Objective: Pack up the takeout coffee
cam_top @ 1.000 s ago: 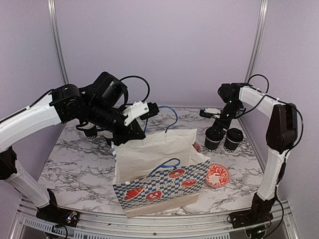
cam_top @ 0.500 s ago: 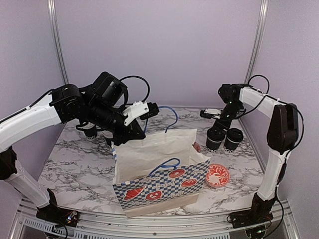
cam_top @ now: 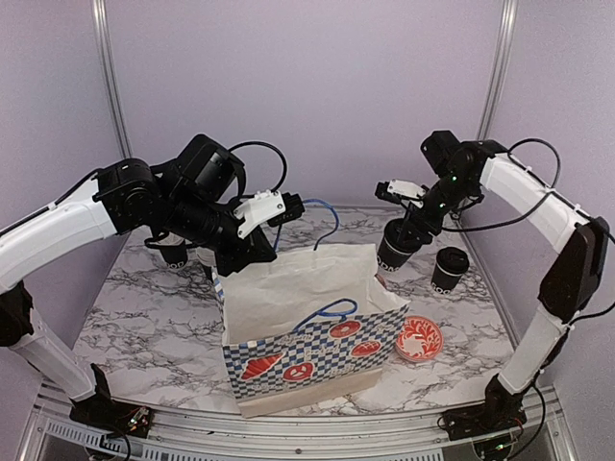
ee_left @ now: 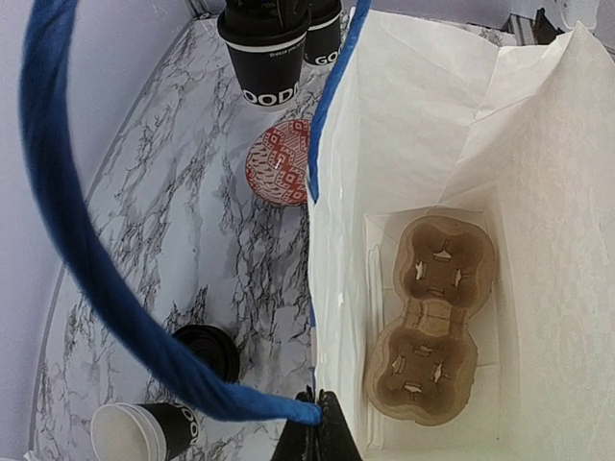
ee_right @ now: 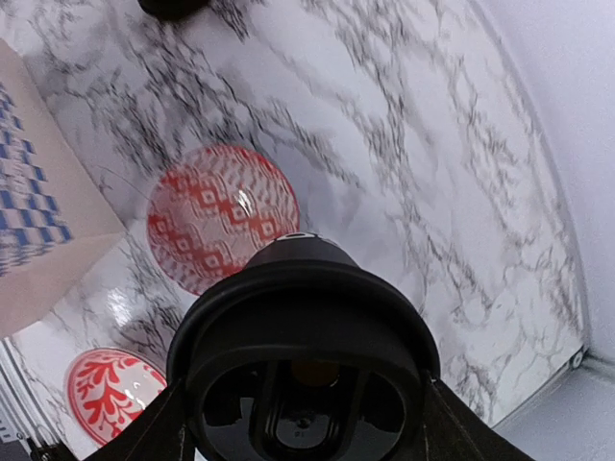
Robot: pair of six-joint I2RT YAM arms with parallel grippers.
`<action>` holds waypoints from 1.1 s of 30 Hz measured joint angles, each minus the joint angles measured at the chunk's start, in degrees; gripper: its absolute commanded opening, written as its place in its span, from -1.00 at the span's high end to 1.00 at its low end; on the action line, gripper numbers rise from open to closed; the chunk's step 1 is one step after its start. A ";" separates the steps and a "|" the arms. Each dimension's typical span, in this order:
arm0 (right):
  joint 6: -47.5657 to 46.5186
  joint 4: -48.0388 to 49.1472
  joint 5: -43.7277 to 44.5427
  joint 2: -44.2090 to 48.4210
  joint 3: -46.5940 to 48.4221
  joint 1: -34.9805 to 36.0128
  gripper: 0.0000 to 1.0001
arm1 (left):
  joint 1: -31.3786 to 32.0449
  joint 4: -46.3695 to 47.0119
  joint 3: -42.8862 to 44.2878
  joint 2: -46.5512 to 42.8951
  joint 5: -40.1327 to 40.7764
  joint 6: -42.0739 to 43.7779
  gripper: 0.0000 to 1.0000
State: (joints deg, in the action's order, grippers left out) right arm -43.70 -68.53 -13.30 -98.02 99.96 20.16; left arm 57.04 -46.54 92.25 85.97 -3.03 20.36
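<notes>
A takeout coffee, a black lidded cup, hangs off the table just right of the bag's mouth, with my right gripper shut on it. In the right wrist view its black lid fills the space between my fingers. A second lidded cup stands on the marble at the right. My left gripper is shut on the blue handle of the paper bag, holding it open. A brown cup carrier lies at the bag's bottom.
A red-and-white bowl lies on the marble near the bag's right corner, a second sits under the lifted cup. Behind the left arm stand a lidded black cup and a white-topped black cup. Frame posts rise at both back corners.
My right gripper has closed on the left of the two cups, lifted it off the table and carried it left toward the bag. The left arm still holds the handle, almost unmoved.
</notes>
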 measured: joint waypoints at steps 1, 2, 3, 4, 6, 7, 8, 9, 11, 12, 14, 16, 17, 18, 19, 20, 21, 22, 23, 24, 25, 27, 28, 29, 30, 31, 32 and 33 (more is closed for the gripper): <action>0.28 0.15 -1.77 2.08 1.11 1.20 0.06 | -0.11 -0.24 0.44 0.09 0.52 0.17 1.00; 0.46 0.39 -3.32 3.52 1.92 1.90 0.06 | -0.22 -0.35 0.79 0.20 0.81 0.28 1.00; 0.68 0.85 -5.66 5.51 3.06 2.47 0.06 | -0.35 -0.35 1.09 0.35 1.29 0.37 1.00; 0.72 1.31 -7.43 7.37 3.93 2.54 0.06 | -0.39 -0.46 1.38 0.48 1.75 0.48 1.00; 0.92 2.56 -11.74 11.26 4.87 2.40 0.05 | -0.48 -0.48 1.77 0.74 2.82 0.68 1.00; 0.87 3.08 -13.60 12.87 4.94 2.29 0.04 | -0.55 -0.48 1.79 0.81 3.21 0.74 1.00; 0.85 3.67 -15.89 14.78 4.94 2.16 0.04 | -0.59 -0.48 1.79 0.92 3.56 0.87 1.00; 0.81 4.09 -18.01 16.39 4.90 2.16 0.04 | -0.63 -0.48 1.79 1.07 3.80 0.92 1.00; 0.59 4.94 -22.53 19.34 4.83 2.40 0.04 | -0.70 -0.48 1.90 1.55 4.37 0.98 1.00; 0.42 5.11 -24.46 20.52 4.83 2.82 0.04 | -0.74 -0.48 2.08 1.84 4.59 0.98 1.00; -0.46 4.90 -27.52 22.14 4.83 4.66 0.04 | -0.74 -0.44 2.64 2.47 4.92 0.98 1.00; -1.66 4.22 -29.64 22.84 4.81 7.85 0.05 | -0.74 -0.39 2.86 2.80 5.25 0.98 1.00; -2.27 3.96 -30.49 22.95 4.63 9.64 0.05 | -0.74 -0.39 2.91 2.84 5.40 0.98 1.00; -2.89 3.76 -31.30 23.04 4.26 11.32 0.05 | -0.74 -0.39 2.95 2.89 5.57 0.96 1.00; -3.28 3.48 -31.67 23.04 3.85 12.70 0.05 | -0.74 -0.39 3.02 2.89 5.66 0.96 1.00; -3.63 3.30 -31.69 23.04 3.28 14.25 0.05 | -0.74 -0.44 3.13 2.91 5.70 0.94 1.00; -3.96 3.23 -31.56 22.97 2.78 15.43 0.05 | -0.74 -0.44 3.28 2.95 5.70 0.92 1.00; -4.15 3.23 -31.23 22.95 2.36 16.55 0.05 | -0.74 -0.46 3.37 2.95 5.70 0.92 1.00; -4.33 3.34 -30.53 22.91 1.79 18.01 0.05 | -0.74 -0.44 3.39 2.95 5.73 0.92 1.00; -4.37 3.43 -29.79 22.84 1.29 19.34 0.05 | -0.74 -0.44 3.39 2.95 5.73 0.92 1.00; -4.37 3.54 -28.76 22.80 0.66 21.22 0.05 | -0.74 -0.44 3.39 2.95 5.73 0.92 1.00; -4.35 3.93 -26.27 22.34 -0.15 24.33 0.06 | -0.74 -0.44 3.41 2.95 5.68 0.94 1.00; -4.35 4.22 -25.07 21.94 -0.37 25.51 0.06 | -0.74 -0.44 3.45 2.95 5.68 0.94 1.00; -4.35 4.61 -23.21 21.38 -0.57 27.06 0.06 | -0.74 -0.44 3.48 2.95 5.66 0.94 1.00; -4.37 4.94 -21.46 20.65 -0.66 28.35 0.07 | -0.74 -0.44 3.52 2.95 5.66 0.94 1.00; -4.39 5.27 -20.15 20.13 -0.76 29.27 0.07 | -0.74 -0.44 3.56 2.95 5.64 0.94 1.00; -4.50 5.62 -18.36 19.26 -0.79 30.40 0.08 | -0.74 -0.44 3.58 2.95 5.62 0.94 1.00; -4.66 5.95 -16.85 18.27 -0.79 31.34 0.08 | -0.74 -0.46 3.58 2.95 5.55 0.96 1.00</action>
State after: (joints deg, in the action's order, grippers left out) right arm -48.36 -62.59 -30.15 -79.75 99.18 51.51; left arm 56.29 -47.00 95.83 88.92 2.52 21.32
